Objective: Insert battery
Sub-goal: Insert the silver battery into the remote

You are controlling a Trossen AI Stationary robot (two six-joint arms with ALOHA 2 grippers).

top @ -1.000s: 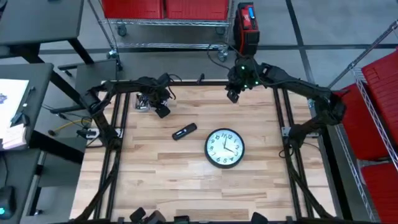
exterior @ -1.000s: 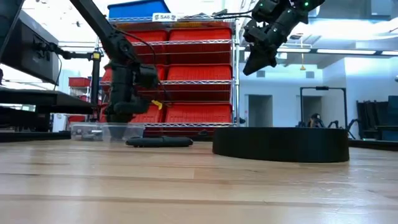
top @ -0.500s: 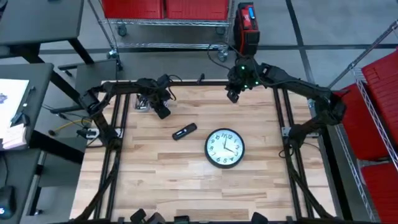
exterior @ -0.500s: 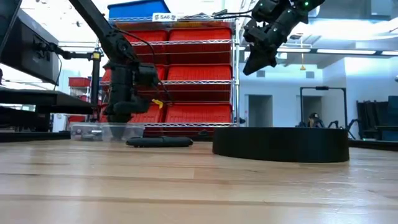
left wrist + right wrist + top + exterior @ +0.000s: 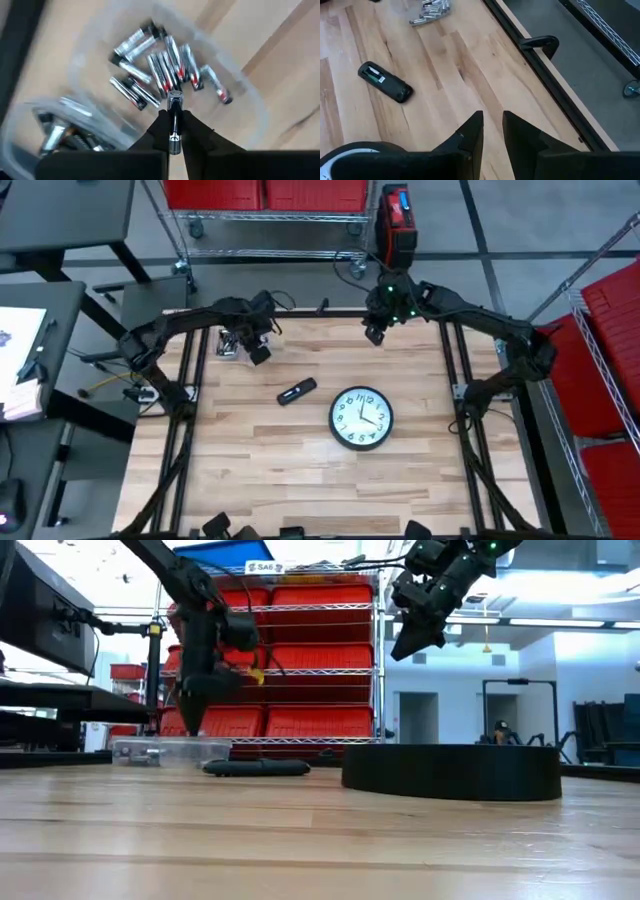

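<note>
- The left gripper (image 5: pixel 173 131) pinches one AA battery (image 5: pixel 174 120) between its two fingers (image 5: pixel 156 131); the cell stands lengthwise in the grip, its metal end poking out past the fingertips.
- It hangs above a clear plastic tub (image 5: pixel 247 100) that holds a loose heap of more batteries (image 5: pixel 165 70), silver with dark and red ends.
- In the high view this gripper (image 5: pixel 258 352) sits near the far left corner of the bench, just beside the tub (image 5: pixel 229 344), which lies against the far edge by the left frame rail.
- In the low view the left arm (image 5: pixel 205 650) reaches down toward the tub (image 5: pixel 165 751), its tip raised above the rim.
- A black remote control (image 5: pixel 296 391) lies face down toward the middle of the bench (image 5: pixel 250 460), its battery bay open; the right wrist view shows the bay (image 5: pixel 374 75) at one end.
- A round wall clock (image 5: pixel 361 418) with a black rim lies face up, just to the right of the remote and apart from it.
- The right gripper (image 5: pixel 491 131) is held high over the far edge of the bench, right of centre, its fingers slightly parted around nothing.
</note>
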